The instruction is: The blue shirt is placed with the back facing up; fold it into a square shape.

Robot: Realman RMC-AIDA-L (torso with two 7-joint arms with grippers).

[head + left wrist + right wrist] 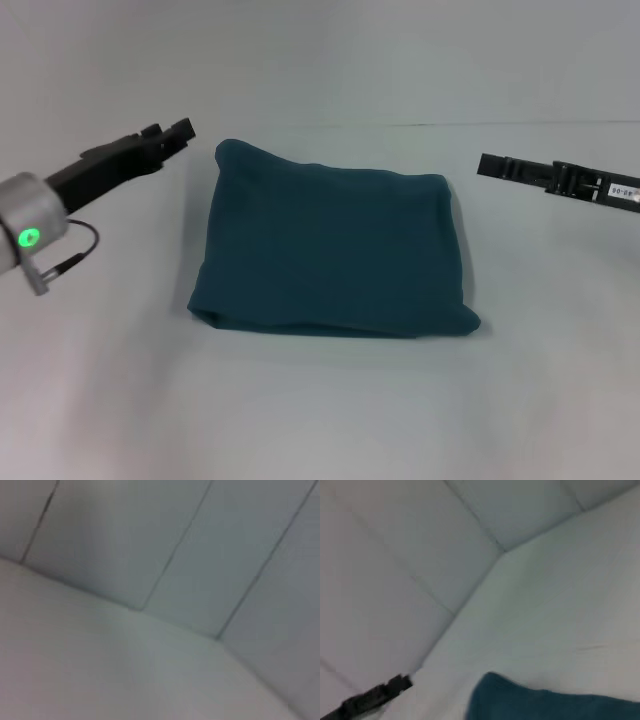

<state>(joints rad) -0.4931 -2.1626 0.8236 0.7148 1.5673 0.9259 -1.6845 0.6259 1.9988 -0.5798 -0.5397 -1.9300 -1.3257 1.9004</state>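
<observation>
The blue shirt (pixel 330 245) lies folded into a rough square in the middle of the white table, plain side up, no letters showing. Part of it also shows in the right wrist view (pixel 550 702). My left gripper (pixel 178 133) hovers off the shirt's far left corner, holding nothing. My right gripper (pixel 490 165) hovers to the right of the shirt's far right corner, holding nothing. The left gripper shows far off in the right wrist view (pixel 395 685). The left wrist view shows only table and wall.
The white table (pixel 320 400) stretches around the shirt on all sides. A pale panelled wall (pixel 320 60) stands behind the table's far edge.
</observation>
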